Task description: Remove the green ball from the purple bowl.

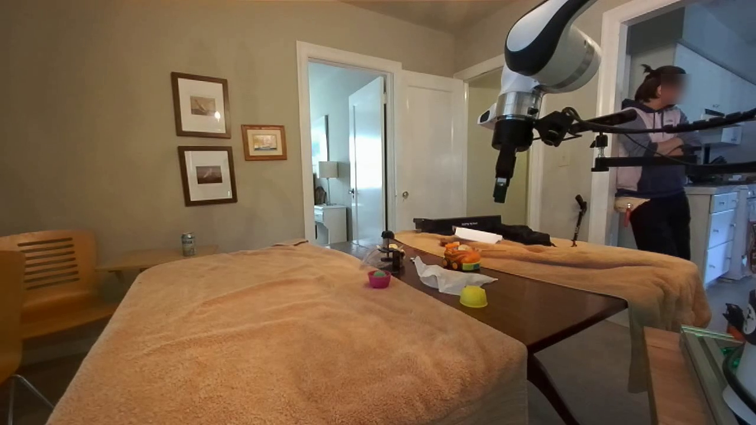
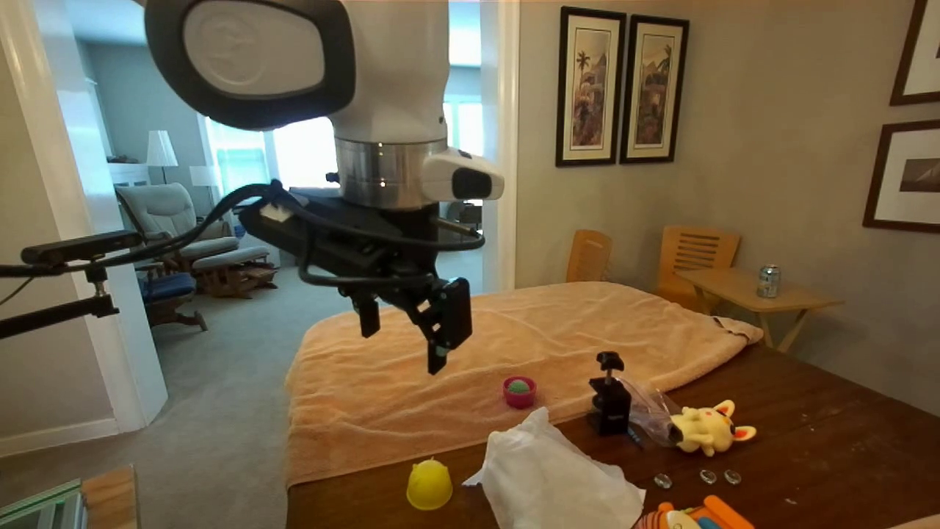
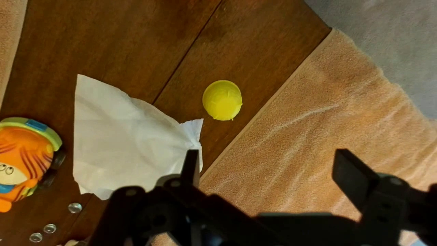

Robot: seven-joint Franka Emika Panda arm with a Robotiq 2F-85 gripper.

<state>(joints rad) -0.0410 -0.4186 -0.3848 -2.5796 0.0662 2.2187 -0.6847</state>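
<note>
The green ball (image 2: pixel 518 386) is small and round and sits inside the purple bowl (image 2: pixel 520 401). The bowl is low and pinkish-purple, upright on the orange towel near the dark table. In an exterior view the ball (image 1: pixel 379 274) just shows above the rim of the bowl (image 1: pixel 379 283). Neither shows in the wrist view. My gripper (image 2: pixel 404 345) hangs in the air well above the table, apart from the bowl. In the wrist view my gripper (image 3: pixel 266 155) has its fingers wide apart with nothing between them. It also shows in an exterior view (image 1: pixel 500 193).
A yellow dome-shaped cup (image 3: pixel 222 100) stands on the dark table beside a crumpled white sheet (image 3: pixel 129 136). A black clamp (image 2: pixel 609 400) and a plush toy (image 2: pixel 711 428) are near the bowl. An orange toy vehicle (image 1: pixel 462 257) and glass beads (image 2: pixel 708 477) lie beyond.
</note>
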